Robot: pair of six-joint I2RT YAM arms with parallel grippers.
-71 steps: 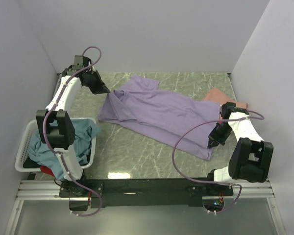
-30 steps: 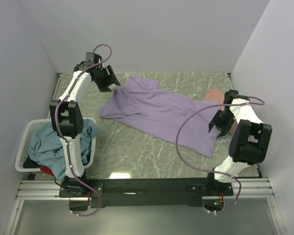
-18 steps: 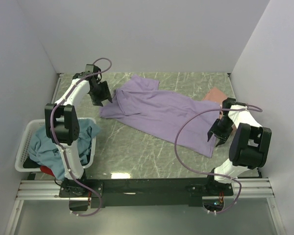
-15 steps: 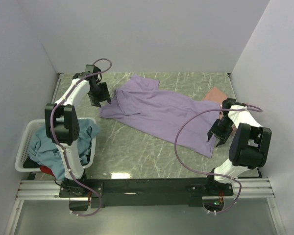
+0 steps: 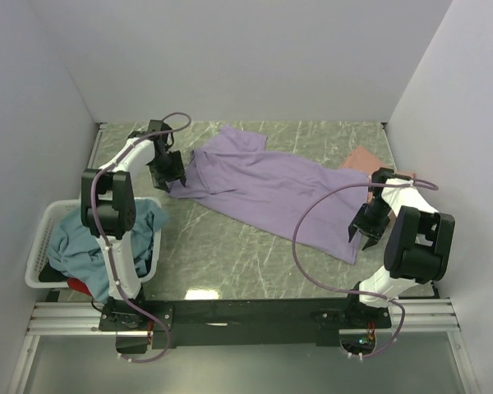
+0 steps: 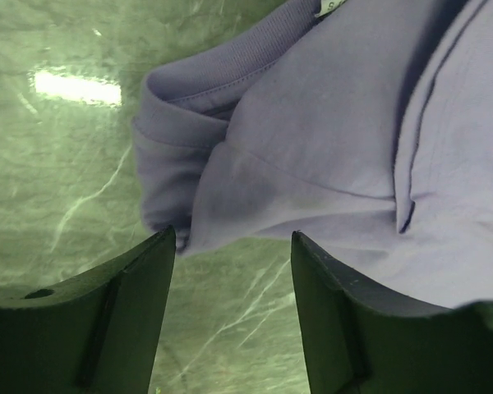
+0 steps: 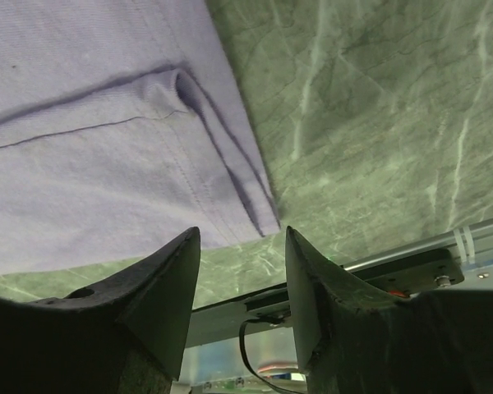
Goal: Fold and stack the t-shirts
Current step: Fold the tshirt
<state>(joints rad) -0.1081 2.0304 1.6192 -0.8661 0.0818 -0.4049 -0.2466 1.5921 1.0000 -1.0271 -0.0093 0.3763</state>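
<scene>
The lavender t-shirt (image 5: 267,185) lies spread on the green table (image 5: 230,254), with the left gripper (image 6: 234,246) parted wide over its collar end and the right gripper (image 7: 238,238) likewise parted over its hem corner, neither pinching cloth.

Table (image 5: 230,254): green marbled top with pale veins, and a bright patch of glare near its front edge. I count three items lying directly on it.

1. Lavender t-shirt (image 5: 271,189): spread flat and loosely wrinkled. It runs diagonally from the far left-centre, where the ribbed collar end is bunched, down to the near right, where the hem corner lies flat on the marble.
2. Salmon-pink t-shirt (image 5: 363,158): at the far right, only partly in my view. It is just beside the lavender one; I cannot tell whether they touch.
3. White slatted basket (image 5: 41,238): at the near-left edge, well apart from the pink shirt.
</scene>
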